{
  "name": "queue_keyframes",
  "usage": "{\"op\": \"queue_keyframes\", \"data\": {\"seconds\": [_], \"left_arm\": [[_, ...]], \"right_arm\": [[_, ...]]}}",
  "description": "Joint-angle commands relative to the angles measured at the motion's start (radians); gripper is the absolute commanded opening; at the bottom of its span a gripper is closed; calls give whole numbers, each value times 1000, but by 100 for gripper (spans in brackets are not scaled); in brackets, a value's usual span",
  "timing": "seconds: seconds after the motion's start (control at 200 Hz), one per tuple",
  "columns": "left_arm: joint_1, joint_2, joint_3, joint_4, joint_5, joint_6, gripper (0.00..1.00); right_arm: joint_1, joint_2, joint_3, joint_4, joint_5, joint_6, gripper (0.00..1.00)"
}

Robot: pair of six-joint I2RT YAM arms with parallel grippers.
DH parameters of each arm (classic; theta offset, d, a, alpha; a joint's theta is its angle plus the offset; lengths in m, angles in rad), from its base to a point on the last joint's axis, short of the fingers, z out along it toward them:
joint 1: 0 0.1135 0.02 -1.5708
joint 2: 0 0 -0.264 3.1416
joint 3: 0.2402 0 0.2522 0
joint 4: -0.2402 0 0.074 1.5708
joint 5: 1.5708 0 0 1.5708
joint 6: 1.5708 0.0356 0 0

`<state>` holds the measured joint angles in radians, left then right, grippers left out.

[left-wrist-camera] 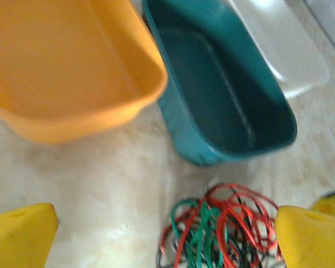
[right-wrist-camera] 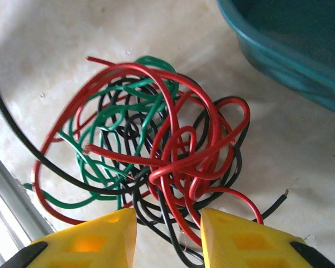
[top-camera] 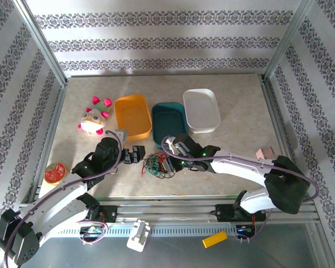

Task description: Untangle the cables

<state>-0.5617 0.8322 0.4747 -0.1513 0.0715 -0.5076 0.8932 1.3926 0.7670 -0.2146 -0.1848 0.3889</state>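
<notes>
Three trays stand in a row at the middle of the table [top-camera: 240, 134]: an orange tray [top-camera: 133, 116], a teal tray [top-camera: 168, 118] and a white tray [top-camera: 201, 110], side by side. Each shows a bare floor, and the left wrist view confirms this for the orange and teal ones.

The cables [top-camera: 158, 165], thin red, green and black wires in one knotted bundle, lie on the tabletop just in front of the teal tray, near the metal rail [top-camera: 173, 196] along the near edge. A strip of bare tabletop separates the bundle from the tray walls, and wider bare surface lies to the right.

The left gripper [left-wrist-camera: 164, 240] sits beside the bundle with its yellow fingers [left-wrist-camera: 19, 234] spread wide, the wires lying towards the right one. The right gripper [right-wrist-camera: 168, 234] is at the bundle's other side, its fingers [right-wrist-camera: 240, 240] parted by a narrow gap through which red and black strands run.

A plush toy [top-camera: 92, 120] sits left of the orange tray, and a pink block [top-camera: 264, 152] lies near the right edge.
</notes>
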Motion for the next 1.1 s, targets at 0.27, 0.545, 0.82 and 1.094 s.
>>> {"op": "queue_keyframes", "data": {"seconds": [0.27,0.545,0.82,1.094], "left_arm": [[-84,194,41,45,112,-2,99],[-139,335,74,86,95,42,99],[-158,436,78,108,30,60,86],[-158,524,60,164,-12,58,64]], "right_arm": [[5,28,2,6,-11,-1,19],[-4,-73,-53,53,-21,38,0],[-22,-219,-104,64,9,87,0],[-62,-436,-163,57,200,163,0]]}}
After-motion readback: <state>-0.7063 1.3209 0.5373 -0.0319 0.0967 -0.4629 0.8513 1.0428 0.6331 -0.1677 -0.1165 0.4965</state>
